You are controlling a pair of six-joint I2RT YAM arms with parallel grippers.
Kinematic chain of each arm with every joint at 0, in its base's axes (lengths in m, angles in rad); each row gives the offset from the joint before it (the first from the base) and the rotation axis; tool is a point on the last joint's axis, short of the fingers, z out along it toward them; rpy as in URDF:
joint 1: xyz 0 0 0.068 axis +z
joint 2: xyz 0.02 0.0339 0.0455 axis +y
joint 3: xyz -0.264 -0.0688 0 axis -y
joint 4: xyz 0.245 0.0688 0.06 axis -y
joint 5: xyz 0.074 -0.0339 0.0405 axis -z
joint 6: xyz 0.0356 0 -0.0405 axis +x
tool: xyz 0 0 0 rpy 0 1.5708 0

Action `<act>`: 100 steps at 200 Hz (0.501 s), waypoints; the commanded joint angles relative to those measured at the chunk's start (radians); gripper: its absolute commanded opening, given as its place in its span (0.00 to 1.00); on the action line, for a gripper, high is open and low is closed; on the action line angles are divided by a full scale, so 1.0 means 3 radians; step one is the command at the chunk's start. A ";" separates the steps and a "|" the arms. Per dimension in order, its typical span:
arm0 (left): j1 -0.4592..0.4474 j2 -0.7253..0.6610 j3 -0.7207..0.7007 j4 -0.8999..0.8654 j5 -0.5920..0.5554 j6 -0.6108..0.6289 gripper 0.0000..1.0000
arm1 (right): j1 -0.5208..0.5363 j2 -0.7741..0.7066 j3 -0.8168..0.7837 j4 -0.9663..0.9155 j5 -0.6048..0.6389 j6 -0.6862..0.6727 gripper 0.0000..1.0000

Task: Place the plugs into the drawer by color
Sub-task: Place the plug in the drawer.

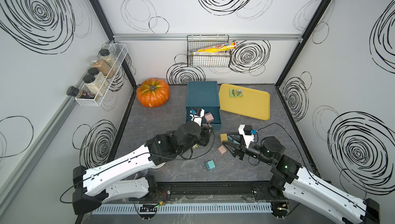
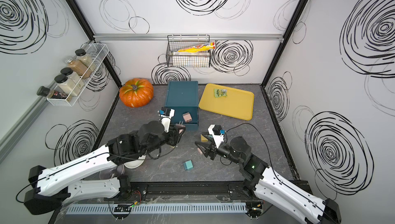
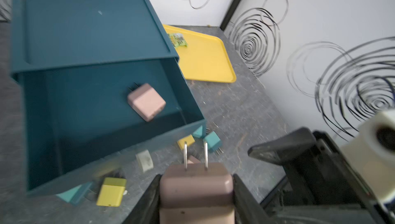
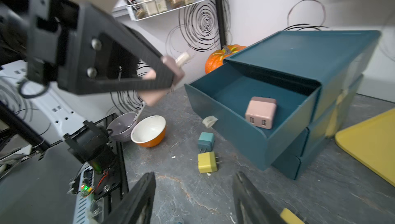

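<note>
As left hand (image 3: 196, 179) clamps pink plug (image 3: 195, 190), right hand (image 4: 194, 177) gapes over grey tabletop (image 1: 235, 169).

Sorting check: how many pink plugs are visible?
3: one pink plug in the open top drawer, one in the left gripper, one on the table by the right gripper. More may be hidden.

Grey tabletop (image 1: 156, 126) with drawer (image 1: 202, 93), tray (image 1: 248, 107), pumpkin (image 1: 152, 95)

Left arm (image 1: 119, 167) and right arm (image 1: 320, 190): white shell links, black joint housings, a thin black cable (image 1: 128, 157) along each. Left gripper (image 3: 196, 180) and right gripper (image 4: 193, 182): black tapered fingers (image 4: 141, 190). Two silver screws (image 4: 96, 43) on the left gripper's side plate. White camera block (image 1: 243, 131) with blue connector (image 1: 253, 131) just behind the right gripper. Green light (image 1: 286, 166) further back.
</note>
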 commanded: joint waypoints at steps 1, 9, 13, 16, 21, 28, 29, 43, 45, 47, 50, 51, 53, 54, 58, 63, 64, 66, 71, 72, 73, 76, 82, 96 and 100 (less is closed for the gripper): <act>0.0177 0.0311 0.0424 -0.0751 -0.0677 -0.0062 0.00 | -0.0006 -0.0075 -0.0014 -0.0170 0.0558 0.0020 0.62; 0.0354 0.0380 0.0489 -0.0729 -0.0430 0.0024 0.00 | -0.0006 -0.0096 -0.0017 -0.0187 0.0622 0.0028 0.62; 0.0439 0.0411 0.0505 -0.0711 -0.0325 0.0067 0.00 | -0.0007 -0.0100 -0.0014 -0.0195 0.0645 0.0031 0.62; 0.0496 0.0432 0.0518 -0.0703 -0.0267 0.0091 0.00 | -0.0007 -0.0107 -0.0017 -0.0199 0.0665 0.0036 0.62; 0.0574 0.0482 0.0543 -0.0705 -0.0188 0.0130 0.00 | -0.0011 -0.0108 -0.0015 -0.0209 0.0695 0.0037 0.62; 0.0689 0.0562 0.0584 -0.0740 -0.0096 0.0163 0.00 | -0.0009 -0.0114 -0.0009 -0.0230 0.0736 0.0046 0.62; 0.0704 0.0571 0.0592 -0.0742 -0.0085 0.0174 0.00 | -0.0008 -0.0111 -0.0009 -0.0234 0.0739 0.0047 0.62; 0.0872 0.0750 0.0661 -0.0804 0.0046 0.0249 0.00 | -0.0008 -0.0111 0.0000 -0.0264 0.0803 0.0057 0.61; 0.0895 0.0773 0.0674 -0.0811 0.0067 0.0263 0.00 | -0.0008 -0.0113 0.0001 -0.0270 0.0804 0.0061 0.61; 0.0908 0.0799 0.0684 -0.0814 0.0082 0.0271 0.00 | -0.0009 -0.0113 0.0001 -0.0273 0.0809 0.0062 0.61; 0.0929 0.0833 0.0693 -0.0825 0.0101 0.0278 0.00 | -0.0009 -0.0115 0.0005 -0.0276 0.0817 0.0063 0.61; 0.0936 0.0844 0.0697 -0.0825 0.0103 0.0282 0.00 | -0.0007 -0.0117 0.0006 -0.0275 0.0818 0.0063 0.61; 0.0946 0.0863 0.0703 -0.0832 0.0104 0.0289 0.00 | -0.0006 -0.0119 0.0006 -0.0278 0.0821 0.0062 0.61; 0.0950 0.0872 0.0707 -0.0834 0.0103 0.0293 0.00 | -0.0008 -0.0119 0.0006 -0.0278 0.0822 0.0062 0.61; 0.0955 0.0912 0.0720 -0.0840 0.0101 0.0299 0.00 | -0.0007 -0.0124 0.0005 -0.0276 0.0822 0.0065 0.61; 0.0962 0.0954 0.0734 -0.0837 0.0096 0.0305 0.00 | -0.0006 -0.0127 0.0006 -0.0283 0.0831 0.0067 0.61; 0.0963 0.0961 0.0736 -0.0839 0.0096 0.0306 0.00 | -0.0006 -0.0128 0.0006 -0.0283 0.0833 0.0067 0.61; 0.0964 0.0975 0.0743 -0.0840 0.0093 0.0306 0.00 | -0.0006 -0.0129 0.0006 -0.0286 0.0834 0.0070 0.61; 0.0960 0.1004 0.0759 -0.0832 0.0091 0.0313 0.00 | -0.0008 -0.0143 0.0007 -0.0285 0.0833 0.0067 0.61; 0.0962 0.1006 0.0761 -0.0829 0.0091 0.0315 0.00 | -0.0007 -0.0147 0.0007 -0.0285 0.0834 0.0067 0.61; 0.0963 0.1013 0.0765 -0.0827 0.0091 0.0318 0.00 | -0.0006 -0.0148 0.0007 -0.0284 0.0834 0.0067 0.61; 0.0964 0.1028 0.0774 -0.0819 0.0091 0.0319 0.00 | -0.0007 -0.0152 0.0007 -0.0293 0.0831 0.0067 0.61; 0.0964 0.1058 0.0792 -0.0807 0.0081 0.0330 0.00 | -0.0008 -0.0164 0.0007 -0.0296 0.0831 0.0072 0.61; 0.0969 0.1125 0.0842 -0.0835 0.0045 0.0336 0.00 | -0.0006 -0.0190 -0.0001 -0.0299 0.0847 0.0073 0.61; 0.0975 0.1154 0.0860 -0.0859 0.0047 0.0335 0.00 | -0.0008 -0.0192 -0.0004 -0.0299 0.0854 0.0073 0.61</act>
